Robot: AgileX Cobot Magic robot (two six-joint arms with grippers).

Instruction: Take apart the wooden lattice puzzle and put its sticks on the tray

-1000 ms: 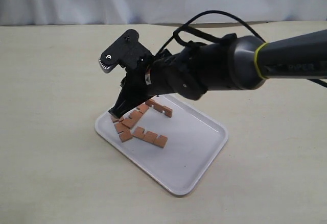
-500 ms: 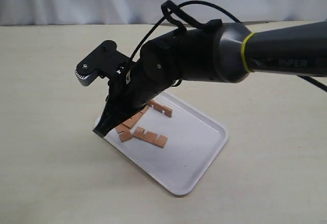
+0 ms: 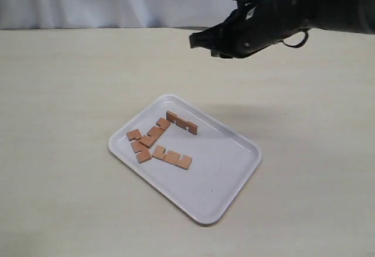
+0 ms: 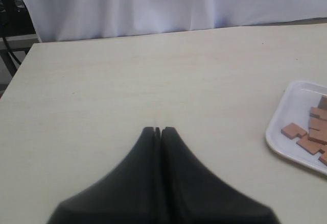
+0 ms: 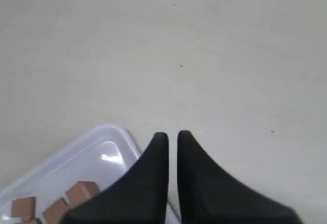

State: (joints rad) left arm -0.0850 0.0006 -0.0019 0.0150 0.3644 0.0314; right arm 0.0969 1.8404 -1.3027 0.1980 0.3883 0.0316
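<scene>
Might knock sticks (image 3: 171,157) over left rim of tray (image 3: 222,175) if lowering right claw (image 3: 196,39), pressed together, empty; left claw (image 4: 158,131) likewise.

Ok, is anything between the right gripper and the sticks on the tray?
Nothing visible. The right gripper hangs shut, high above the table, and the sticks lie loose and uncovered on the tray. Only open air lies between them. The left gripper is shut, off to one side of the tray.
</scene>
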